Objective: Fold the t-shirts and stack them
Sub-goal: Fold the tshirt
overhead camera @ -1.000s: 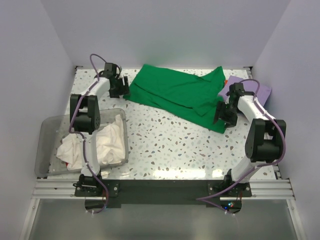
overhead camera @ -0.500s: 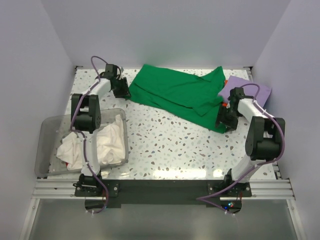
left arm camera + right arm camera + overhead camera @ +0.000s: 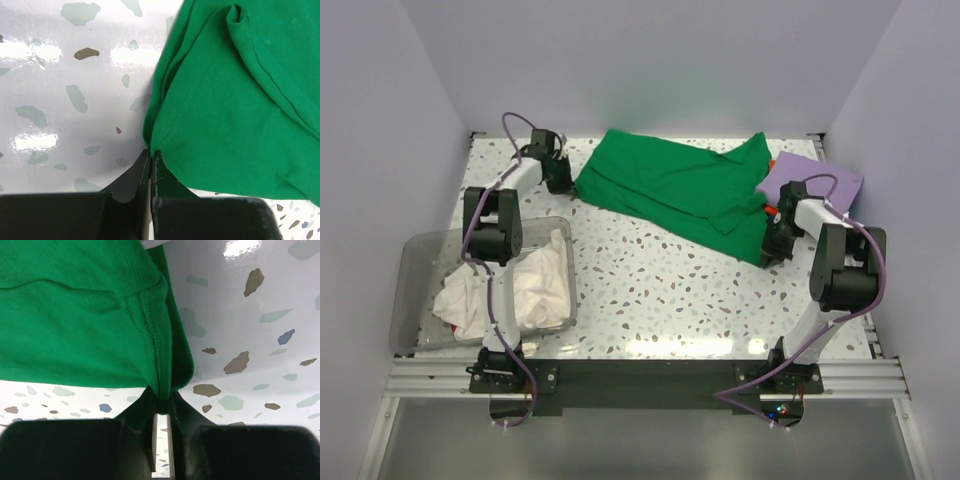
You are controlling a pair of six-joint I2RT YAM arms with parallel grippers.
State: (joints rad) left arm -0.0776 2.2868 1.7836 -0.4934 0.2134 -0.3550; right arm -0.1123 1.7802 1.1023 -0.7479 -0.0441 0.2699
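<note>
My left gripper (image 3: 151,155) is pinched tight on a corner of the green t-shirt (image 3: 230,100), which spreads ahead and to its right over the speckled table (image 3: 75,100). My right gripper (image 3: 161,400) is clamped on a stitched hem of the same shirt. Just beyond it lies the lavender t-shirt (image 3: 820,175). Well behind the left gripper, white t-shirts (image 3: 535,285) sit in the clear bin (image 3: 415,270).

The scene is lit brightly and evenly from above. In the overhead view the table (image 3: 650,290) is washed out along its 6 o'clock edge. White glare is seen at 9 o'clock in the left wrist view and at 1 o'clock in the right. The green t-shirt (image 3: 240,100) is rendered sharp, while the black fingers (image 3: 127,185) at 6 o'clock are blurred.
</note>
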